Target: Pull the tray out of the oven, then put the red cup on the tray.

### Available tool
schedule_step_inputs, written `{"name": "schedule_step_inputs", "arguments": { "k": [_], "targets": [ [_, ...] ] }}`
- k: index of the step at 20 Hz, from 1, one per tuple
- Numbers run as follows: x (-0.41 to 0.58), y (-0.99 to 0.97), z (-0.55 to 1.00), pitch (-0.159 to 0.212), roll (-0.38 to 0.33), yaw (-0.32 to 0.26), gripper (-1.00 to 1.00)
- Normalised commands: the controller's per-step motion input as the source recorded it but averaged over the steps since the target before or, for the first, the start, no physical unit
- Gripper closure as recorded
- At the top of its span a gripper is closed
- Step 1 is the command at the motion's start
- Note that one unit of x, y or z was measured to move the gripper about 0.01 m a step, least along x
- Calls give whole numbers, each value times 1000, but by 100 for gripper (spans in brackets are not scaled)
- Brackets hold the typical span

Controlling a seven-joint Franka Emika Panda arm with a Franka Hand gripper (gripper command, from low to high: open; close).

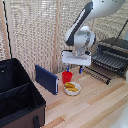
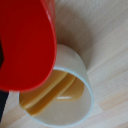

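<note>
One red cup (image 1: pixel 67 76) stands on the wooden table (image 1: pixel 95 107), directly under the gripper (image 1: pixel 73 70). The blue-tipped fingers (image 1: pixel 79 71) hang down about its rim, wide apart and not clamped on the cup. In the wrist view the cup (image 2: pixel 25 42) fills much of the picture as a smooth, bright red curved wall, too close and blurred to show any finger contact.

Just beside the cup, toward the camera, lies one small white bowl (image 1: pixel 72 89), round, with yellow food (image 1: pixel 70 86) on it. The wrist view shows the bowl (image 2: pixel 82 75) as a pale rimmed dish holding yellow strips (image 2: pixel 50 97).

One flat dark blue box (image 1: pixel 46 79) stands on edge near the cup, on the exterior view's left. One large black open case (image 1: pixel 17 97) occupies the near corner on that side.

Farther back, on the exterior view's right, sits one black oven (image 1: pixel 114 49), door (image 1: pixel 97 74) lowered. One tray (image 1: pixel 109 61) of thin parallel dark metal bars projects from its mouth, well apart from the cup.

One white arm (image 1: pixel 85 30) descends from above. A woven, pale screen (image 1: pixel 40 30) backs the scene.
</note>
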Motion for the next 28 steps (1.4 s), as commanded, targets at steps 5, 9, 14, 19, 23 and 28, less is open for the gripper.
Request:
{"name": "schedule_step_inputs", "arguments": {
  "k": [5, 9, 14, 19, 23, 28],
  "targets": [
    [221, -72, -260, 22, -84, 30, -100],
    [131, -8, -145, 19, -42, 23, 100],
    [-5, 15, -15, 16, 21, 83, 100],
    [-11, 0, -13, 0, 0, 89, 100],
    [25, -4, 45, -2, 1, 79, 100],
    [57, -44, 539, -75, 0, -117, 100]
  ]
}}
